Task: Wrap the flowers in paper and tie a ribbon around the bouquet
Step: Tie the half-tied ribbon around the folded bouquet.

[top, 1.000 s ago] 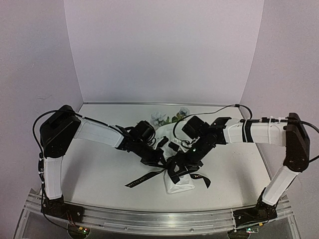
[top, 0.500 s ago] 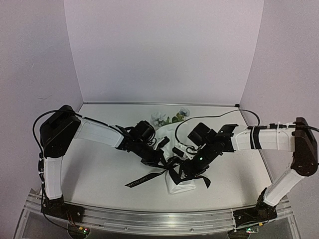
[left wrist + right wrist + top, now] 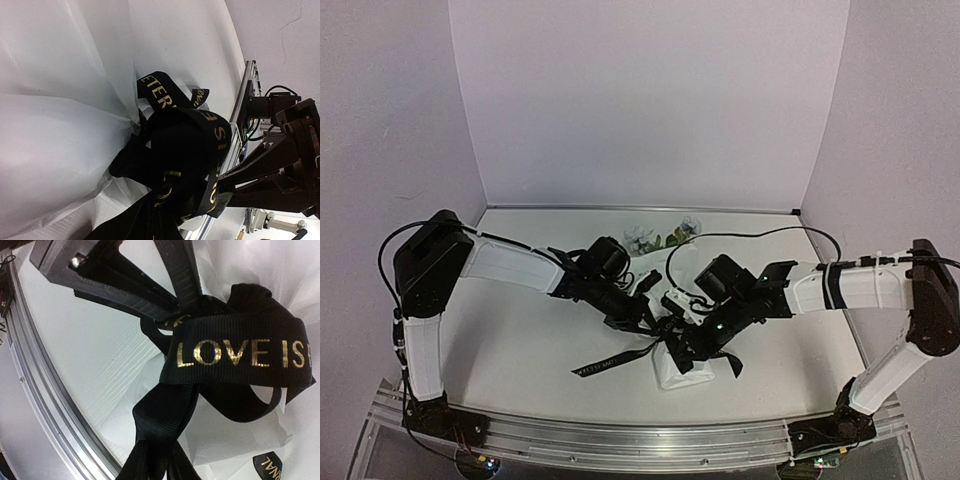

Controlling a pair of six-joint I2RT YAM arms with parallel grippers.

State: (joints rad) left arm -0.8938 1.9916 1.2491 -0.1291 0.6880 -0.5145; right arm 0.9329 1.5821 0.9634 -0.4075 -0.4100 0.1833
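Standing by the worktop (image 3: 510, 335), I see the bouquet (image 3: 682, 376) lying near its middle between the two arms. Its narrow end points at the near edge and its blooms (image 3: 645, 238) at the back wall. The ribbon (image 3: 610, 358) is looped and bunched around the cone's waist, with one tail trailing off to the left across the worktop.

The left end effector (image 3: 648, 320) is clenched, its tips meeting right in the knot and apparently pinching a strand. The right end effector (image 3: 682, 346) sits just beside the knot on the other side. Strands run down toward it in its own wrist view, and its tips show at the bottom edge there, closed on the ribbon.

The ribbon looks limp, smooth and likely slippery, so it is best taken flat across its width, close to the knot. The paper (image 3: 55, 125) is thin and creases or tears easily, and the whole bundle seems light enough to slide when pulled.
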